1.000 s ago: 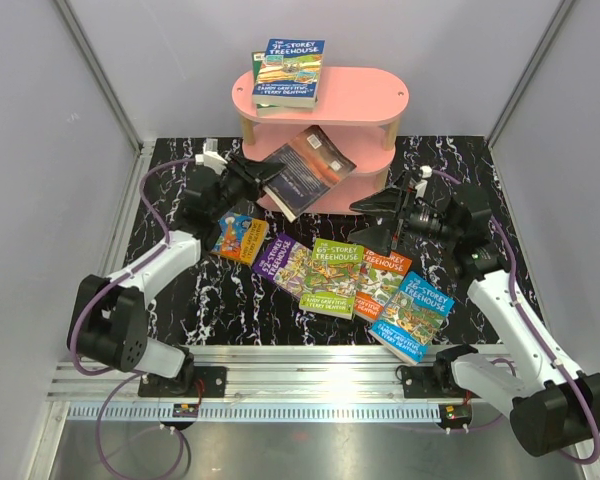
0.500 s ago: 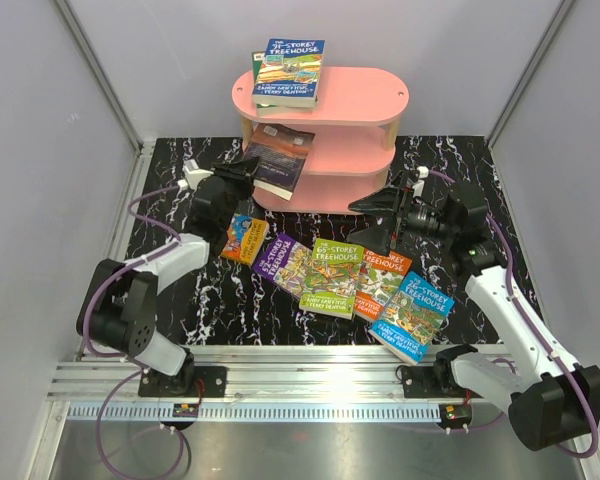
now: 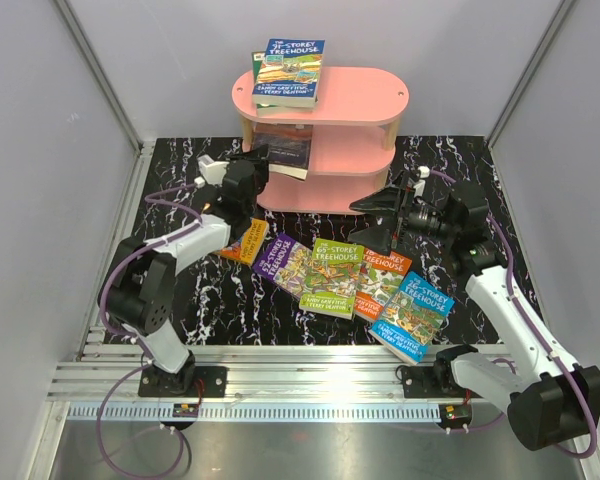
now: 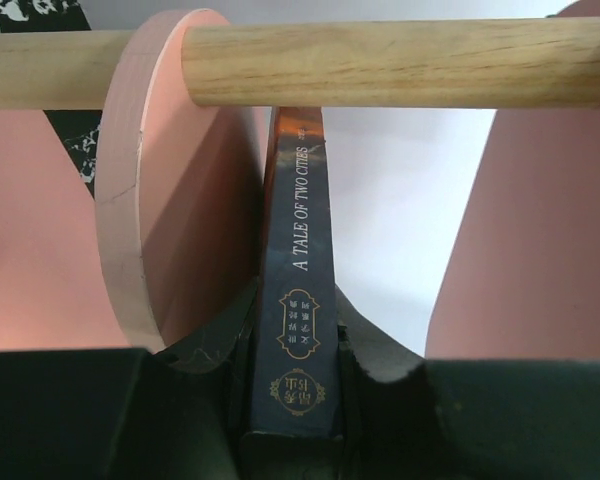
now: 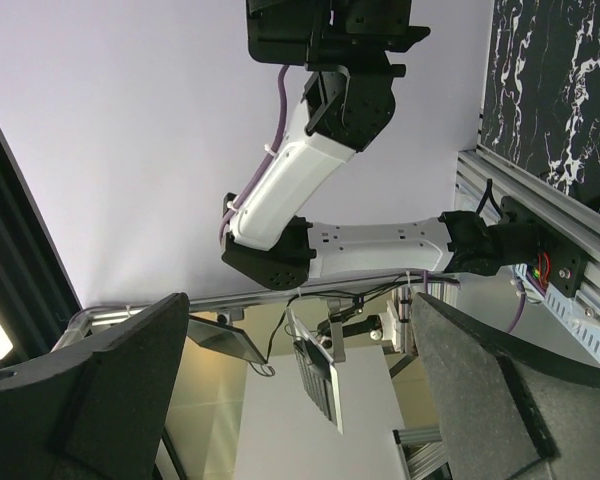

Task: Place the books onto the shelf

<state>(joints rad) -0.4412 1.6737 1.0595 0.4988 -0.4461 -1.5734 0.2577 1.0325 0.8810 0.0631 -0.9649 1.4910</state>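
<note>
The left gripper [image 3: 250, 172] is clamped on the spine of a dark book [image 3: 283, 150]; the left wrist view shows the title "A Tale of Two Cities" running away from the fingers. This book reaches straight ahead of the gripper into the middle tier of the pink shelf [image 3: 355, 100], at the shelf's left end, with its far part under the top board. From the wrist, a pale wooden rod [image 4: 400, 65] crosses just beyond the gripper, over the book's far end, and a pink board stands on each side of the book. Whether the book already rests on the middle board cannot be told.

Above and beyond the left gripper, a stack of two books [image 3: 288, 72] lies flat on the left end of the shelf's top board, the blue-topped cover uppermost.

The right gripper [image 3: 376, 222] has its fingers spread wide apart with nothing between them. It hangs above the black marbled worktop [image 3: 175, 300], just off the shelf's right end, pointing leftward.

Five more books lie flat on the worktop, nearer the arm bases than both grippers. The small orange book [image 3: 242, 240] is farthest to the left. Then come the purple book [image 3: 283, 265] and the green book [image 3: 332, 278]. The red-orange book [image 3: 388, 275] lies just under the right gripper, and the blue book [image 3: 412, 315] is nearest its base.
</note>
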